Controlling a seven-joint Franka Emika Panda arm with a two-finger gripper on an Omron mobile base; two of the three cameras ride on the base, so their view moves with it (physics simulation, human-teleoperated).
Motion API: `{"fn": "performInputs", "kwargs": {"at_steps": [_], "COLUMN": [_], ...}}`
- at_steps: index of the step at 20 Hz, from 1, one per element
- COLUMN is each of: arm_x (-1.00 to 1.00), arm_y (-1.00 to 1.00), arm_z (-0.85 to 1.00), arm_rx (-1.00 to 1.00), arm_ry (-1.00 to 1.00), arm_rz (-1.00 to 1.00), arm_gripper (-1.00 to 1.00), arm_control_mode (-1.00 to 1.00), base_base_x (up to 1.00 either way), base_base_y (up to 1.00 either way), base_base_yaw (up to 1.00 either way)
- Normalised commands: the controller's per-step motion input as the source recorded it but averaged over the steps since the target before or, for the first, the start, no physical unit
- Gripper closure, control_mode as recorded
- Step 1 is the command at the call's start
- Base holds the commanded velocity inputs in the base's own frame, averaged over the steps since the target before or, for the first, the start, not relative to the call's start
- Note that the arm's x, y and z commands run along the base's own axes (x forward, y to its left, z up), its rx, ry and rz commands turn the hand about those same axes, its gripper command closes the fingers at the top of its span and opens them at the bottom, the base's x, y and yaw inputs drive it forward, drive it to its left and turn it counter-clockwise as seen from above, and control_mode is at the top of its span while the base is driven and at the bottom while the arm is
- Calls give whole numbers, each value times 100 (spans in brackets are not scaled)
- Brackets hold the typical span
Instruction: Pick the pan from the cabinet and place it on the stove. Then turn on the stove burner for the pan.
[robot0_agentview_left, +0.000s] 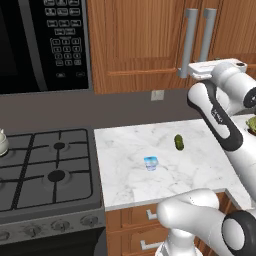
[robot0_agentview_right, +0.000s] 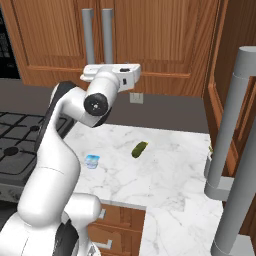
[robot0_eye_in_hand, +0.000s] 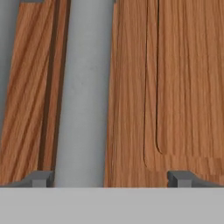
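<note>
White marble covers the tabletop (robot0_agentview_left: 200, 150), which carries a small green pickle (robot0_agentview_left: 178, 142) toward 12 o'clock and a little blue-and-white cup (robot0_agentview_left: 150, 163) near its middle, with the dark stove (robot0_agentview_left: 47, 167) touching it at 9 o'clock and a black microwave (robot0_agentview_left: 45, 42) above whose keypad writing is too small to read. Brown wooden cabinet (robot0_agentview_right: 150, 35) doors stand closed at 12 o'clock behind the tabletop, so the pan cannot be seen, and the fingers (robot0_eye_in_hand: 111, 178) are spread wide with one grey bar handle (robot0_eye_in_hand: 83, 96) between them.
</note>
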Motion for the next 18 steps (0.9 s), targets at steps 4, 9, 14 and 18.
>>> {"fn": "performInputs", "kwargs": {"at_steps": [4,9,14,18], "arm_x": [8,21,25,14], "arm_y": [-2,0,0,0], "arm_z": [0,1,0,1], "arm_rx": [0,0,0,0], "arm_ry": [-4,0,0,0], "arm_rz": [0,0,0,0], "arm_gripper": [-100,-100,-100,-100], "arm_control_mode": [-100,-100,-100,-100], "base_base_x": [0,0,0,0], "base_base_y": [0,0,0,0], "base_base_yaw": [0,0,0,0]}}
